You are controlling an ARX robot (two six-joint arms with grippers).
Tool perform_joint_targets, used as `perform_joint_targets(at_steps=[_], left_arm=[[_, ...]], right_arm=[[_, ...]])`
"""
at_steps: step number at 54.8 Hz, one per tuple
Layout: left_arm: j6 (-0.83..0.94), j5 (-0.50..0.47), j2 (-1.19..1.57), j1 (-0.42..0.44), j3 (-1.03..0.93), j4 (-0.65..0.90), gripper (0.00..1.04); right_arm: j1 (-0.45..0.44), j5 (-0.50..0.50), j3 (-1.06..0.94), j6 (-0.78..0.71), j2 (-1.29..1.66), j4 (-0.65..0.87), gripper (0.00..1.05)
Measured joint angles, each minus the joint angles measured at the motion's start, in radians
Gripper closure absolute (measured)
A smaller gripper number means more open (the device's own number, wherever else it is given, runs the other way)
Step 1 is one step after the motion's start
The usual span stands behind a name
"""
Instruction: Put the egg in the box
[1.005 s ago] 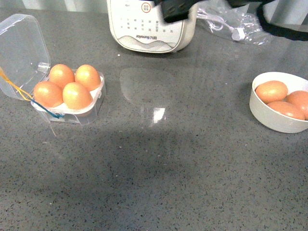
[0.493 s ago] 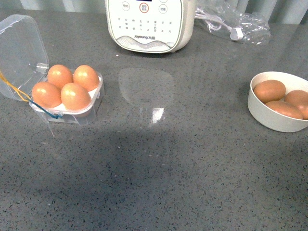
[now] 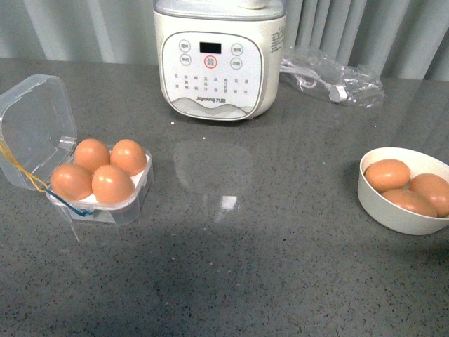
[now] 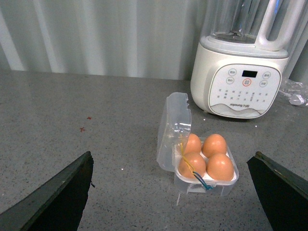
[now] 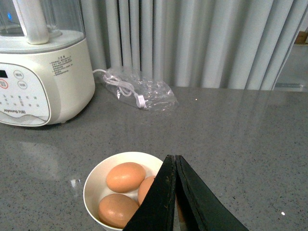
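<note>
At the table's [image 3: 245,274] left, the clear plastic box [image 3: 105,212] is lying with its hinged lid [image 3: 35,119] thrown back to keep the cells reachable; all four are filled, so the egg [image 3: 112,184], smooth and orange-brown, is sitting inside. The left claw [image 4: 172,155] is hanging spread wide, empty. Past the glossy white blender [image 3: 219,63], the right claw [image 5: 173,159] is hovering over the round white bowl [image 3: 379,210] of eggs [image 3: 390,174], pinched together, gripping nothing.

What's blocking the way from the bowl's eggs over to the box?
Nothing stands on the counter between the bowl and the box, and its lid is open. But all four cells already hold eggs.
</note>
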Motion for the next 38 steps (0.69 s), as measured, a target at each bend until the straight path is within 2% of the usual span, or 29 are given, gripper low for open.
perform_joint_targets(at_steps=[2,6,12,38], left_arm=[[0.0,0.0,0.0,0.0,0.0,0.0,0.07],[0.0,0.0,0.0,0.0,0.0,0.0,0.07],[0.0,0.0,0.0,0.0,0.0,0.0,0.07],[0.0,0.0,0.0,0.0,0.0,0.0,0.07]], right_arm=[[-0.005,-0.006,-0.005,0.0,-0.026,-0.019,1.02],[-0.058,-0.08,-0.014,0.0,-0.089,-0.069,1.02],[-0.092,-0.086,-0.026,0.0,-0.167,-0.137,1.02],[-0.094,-0.091,-0.038,0.0,-0.514,-0.452,1.02]])
